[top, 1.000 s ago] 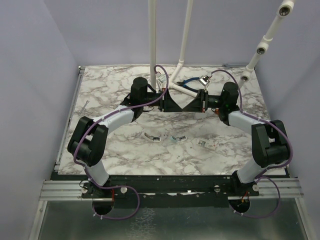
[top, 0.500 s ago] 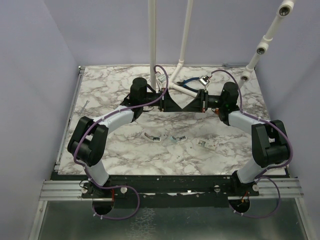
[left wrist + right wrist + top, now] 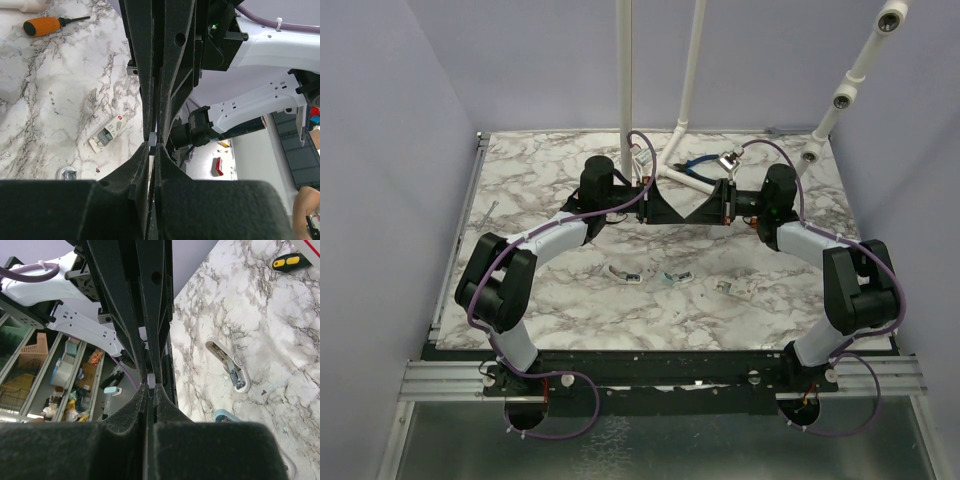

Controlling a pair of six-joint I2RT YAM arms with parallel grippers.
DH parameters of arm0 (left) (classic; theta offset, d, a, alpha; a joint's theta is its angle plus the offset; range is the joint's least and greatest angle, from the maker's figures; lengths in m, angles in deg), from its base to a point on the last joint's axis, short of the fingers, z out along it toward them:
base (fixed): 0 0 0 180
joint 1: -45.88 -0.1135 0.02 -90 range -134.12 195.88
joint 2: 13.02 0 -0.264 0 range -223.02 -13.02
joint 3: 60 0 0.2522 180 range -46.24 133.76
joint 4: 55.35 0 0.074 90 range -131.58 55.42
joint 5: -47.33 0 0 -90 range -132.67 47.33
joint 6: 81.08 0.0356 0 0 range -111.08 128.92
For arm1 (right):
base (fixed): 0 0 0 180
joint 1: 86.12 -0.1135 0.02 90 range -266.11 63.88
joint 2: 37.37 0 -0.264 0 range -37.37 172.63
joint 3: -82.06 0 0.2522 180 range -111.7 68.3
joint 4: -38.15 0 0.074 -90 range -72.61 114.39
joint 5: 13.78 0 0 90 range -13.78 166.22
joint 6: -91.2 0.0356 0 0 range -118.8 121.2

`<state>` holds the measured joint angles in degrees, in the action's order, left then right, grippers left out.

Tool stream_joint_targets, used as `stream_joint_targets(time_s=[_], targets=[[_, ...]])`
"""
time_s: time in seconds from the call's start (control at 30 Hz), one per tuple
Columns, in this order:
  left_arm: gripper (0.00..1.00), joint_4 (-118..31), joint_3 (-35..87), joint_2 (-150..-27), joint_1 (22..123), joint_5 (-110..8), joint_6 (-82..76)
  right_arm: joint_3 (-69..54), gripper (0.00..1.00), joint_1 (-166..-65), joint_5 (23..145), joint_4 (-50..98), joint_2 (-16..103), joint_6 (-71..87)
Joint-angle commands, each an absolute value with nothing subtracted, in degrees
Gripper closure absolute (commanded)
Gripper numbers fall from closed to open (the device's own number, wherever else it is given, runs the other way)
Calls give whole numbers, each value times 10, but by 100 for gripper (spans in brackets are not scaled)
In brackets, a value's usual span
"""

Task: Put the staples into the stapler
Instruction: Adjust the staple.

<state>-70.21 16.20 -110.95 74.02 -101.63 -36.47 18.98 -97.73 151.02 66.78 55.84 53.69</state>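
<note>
The stapler (image 3: 670,279), a small pale blue-green block, lies flat on the marble table (image 3: 540,160), and nothing is touching it. In the right wrist view only its edge shows at the bottom of the picture.

Up above the stapler and a little toward the far side of the table, the two arms meet tip to tip. A small pale piece (image 3: 152,136) sits right where the fingertips come together. The right gripper (image 3: 150,389) is nearly shut at that piece, but opening. The left gripper (image 3: 152,148) has its fingers drawn nearly together at the same spot, but I cannot tell whether it really grips the piece or only touches it. What the piece is, I can't make out either.

Just to the left of the stapler lies a white elongated part (image 3: 230,365) with silvery metal inside, apart from it. Past that part, well away from the stapler, is a yellow-handled screwdriver (image 3: 289,261).

To the right of the stapler, near it, sits a small shiny metal bit (image 3: 725,287), and just beyond that is a little white and red pack (image 3: 107,133). Farther off on that same side lies an orange-handled screwdriver (image 3: 44,25).
</note>
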Motion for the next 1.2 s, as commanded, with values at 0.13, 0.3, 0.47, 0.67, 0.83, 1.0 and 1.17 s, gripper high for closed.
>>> stream_joint_targets(time_s=[0.13, 0.3, 0.47, 0.67, 0.83, 1.0, 1.17], targets=[[95, -722, 156, -1097, 736, -1020, -371, 195, 91, -975, 1526, 671, 568, 531], [97, -722, 153, -1095, 737, -1017, -372, 189, 81, -975, 1531, 659, 567, 520], [97, -723, 148, -1092, 736, -1010, -372, 173, 67, -975, 1536, 603, 564, 481], [99, -703, 145, -1080, 737, -1008, -350, 121, 60, -975, 1511, 354, 536, 285], [100, -557, 176, -1067, 740, -990, -222, 72, 60, -975, 1463, 123, 520, 57], [100, -421, 191, -1042, 749, -966, -123, 68, 60, -975, 1419, 20, 507, -80], [100, -327, 183, -1004, 752, -937, -66, 73, 59, -976, 1366, -53, 504, -211]])
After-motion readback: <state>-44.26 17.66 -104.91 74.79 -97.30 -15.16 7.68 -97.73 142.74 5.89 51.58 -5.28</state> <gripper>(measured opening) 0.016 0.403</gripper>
